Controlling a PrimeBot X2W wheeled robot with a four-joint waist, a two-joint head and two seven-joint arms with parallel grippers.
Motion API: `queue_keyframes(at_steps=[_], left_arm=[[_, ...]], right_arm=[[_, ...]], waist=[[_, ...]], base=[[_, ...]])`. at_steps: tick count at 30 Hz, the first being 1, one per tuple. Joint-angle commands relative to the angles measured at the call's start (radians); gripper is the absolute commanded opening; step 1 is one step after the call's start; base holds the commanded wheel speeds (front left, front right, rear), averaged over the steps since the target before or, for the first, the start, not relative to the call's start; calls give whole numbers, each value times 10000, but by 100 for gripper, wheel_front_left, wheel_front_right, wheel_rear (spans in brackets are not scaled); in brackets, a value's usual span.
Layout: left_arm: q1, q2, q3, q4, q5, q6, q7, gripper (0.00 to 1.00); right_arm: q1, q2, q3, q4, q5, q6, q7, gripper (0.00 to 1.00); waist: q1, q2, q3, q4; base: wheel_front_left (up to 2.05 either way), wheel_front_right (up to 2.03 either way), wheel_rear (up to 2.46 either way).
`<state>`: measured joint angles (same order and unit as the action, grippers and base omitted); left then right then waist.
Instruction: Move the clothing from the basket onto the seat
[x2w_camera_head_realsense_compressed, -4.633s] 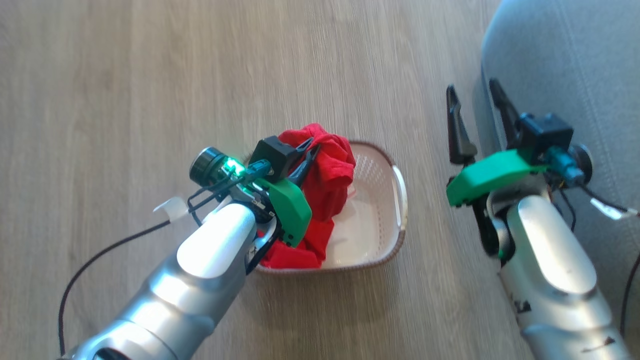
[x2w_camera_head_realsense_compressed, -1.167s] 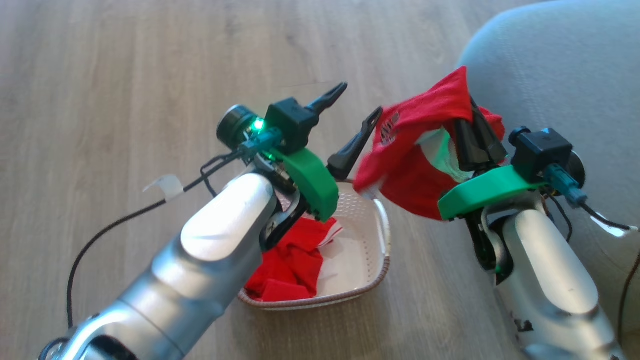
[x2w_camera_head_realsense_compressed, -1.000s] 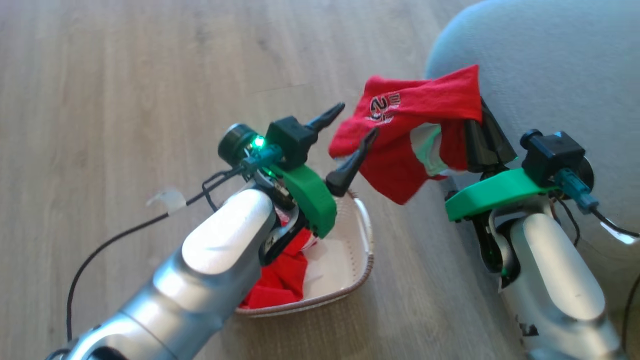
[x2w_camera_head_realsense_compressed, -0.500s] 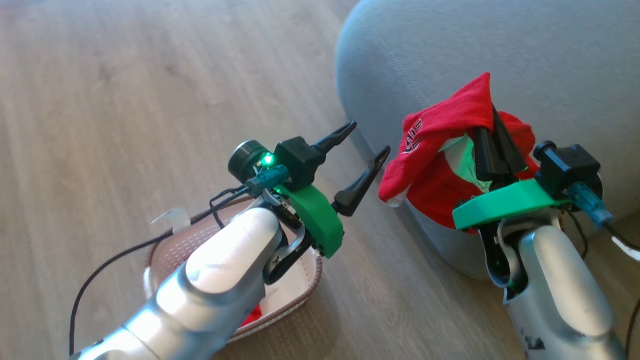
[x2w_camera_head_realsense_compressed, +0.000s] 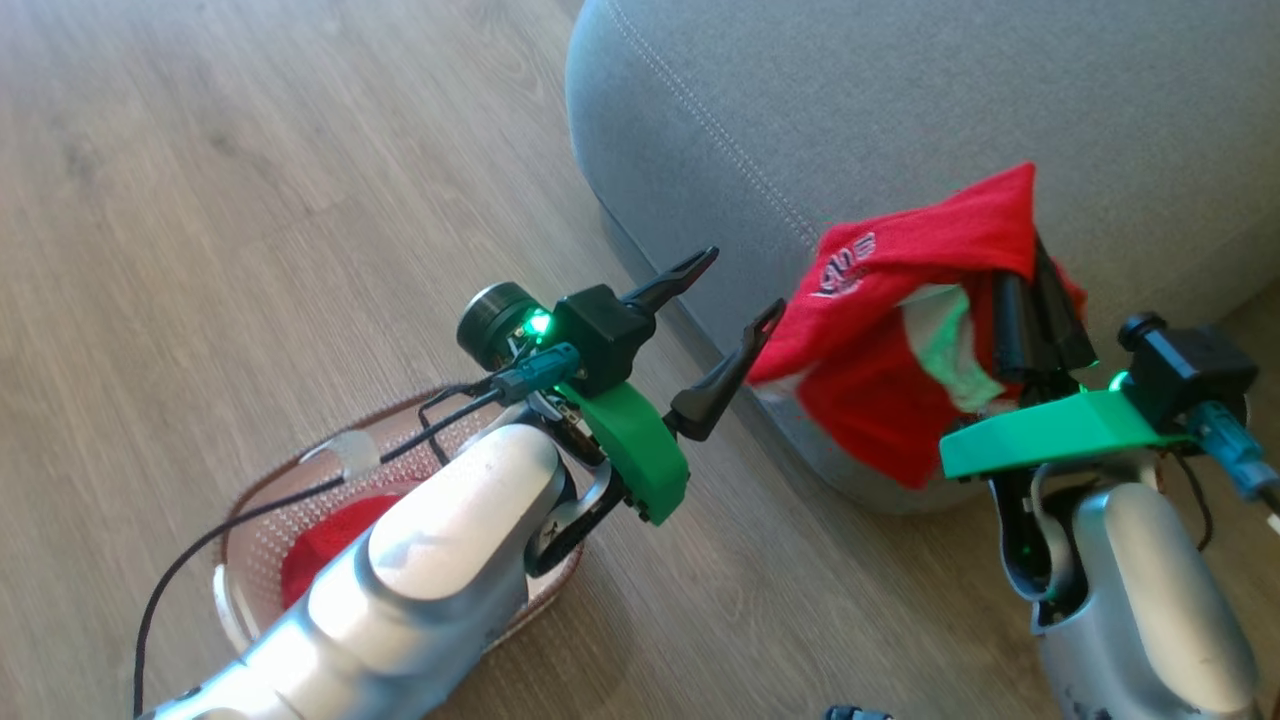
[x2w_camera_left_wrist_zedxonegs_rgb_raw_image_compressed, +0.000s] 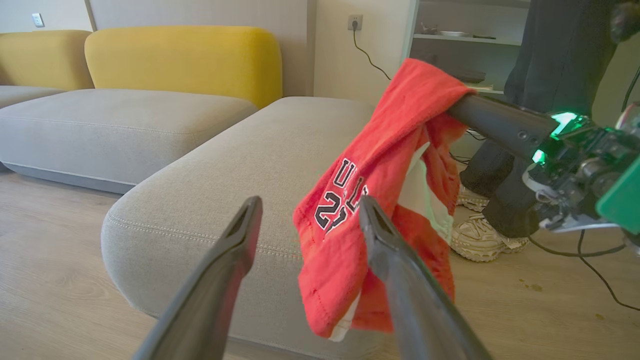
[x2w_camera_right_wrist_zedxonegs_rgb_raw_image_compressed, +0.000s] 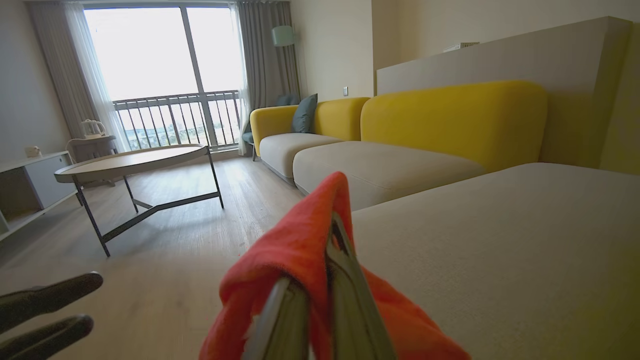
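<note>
Basket on floor, near left, with a red garment left inside. Left gripper spread wide, empty, just beside the hanging cloth. Right gripper clamped on red jersey, which dangles at the near edge of the seat. Step: carrying to seat. Next, likely: reach farther over, lower, release.

Soft cloth clothing, matt woven seat
</note>
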<state>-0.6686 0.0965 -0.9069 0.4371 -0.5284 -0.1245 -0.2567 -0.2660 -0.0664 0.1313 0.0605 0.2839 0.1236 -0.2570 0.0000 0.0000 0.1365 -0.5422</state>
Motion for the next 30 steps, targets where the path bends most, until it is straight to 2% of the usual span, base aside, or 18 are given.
queue_keyframes(at_steps=[1, 7, 13, 30], left_arm=[[-340, 176, 285, -363, 73, -61, -51, 100], [-339, 408, 131, -647, 166, -61, -51, 100], [-605, 607, -104, -1027, 295, -61, -51, 100], [-1926, 1473, -889, -2230, 347, -61, -26, 100]], right_arm=[[-211, 76, 71, -450, -57, 71, -48, 0], [-869, 94, -285, -233, -225, 71, -48, 0], [-1985, -221, -950, 344, -534, 71, -48, 0], [-5679, -2111, -2946, 2166, -1652, 71, -48, 0]], waist=[[0, 0, 148, -30], [0, 0, 644, -62], [0, 0, 1411, 338], [0, 0, 4025, 1437]], base=[[0, 0, 0], [0, 0, 0], [0, 0, 0], [0, 0, 0]])
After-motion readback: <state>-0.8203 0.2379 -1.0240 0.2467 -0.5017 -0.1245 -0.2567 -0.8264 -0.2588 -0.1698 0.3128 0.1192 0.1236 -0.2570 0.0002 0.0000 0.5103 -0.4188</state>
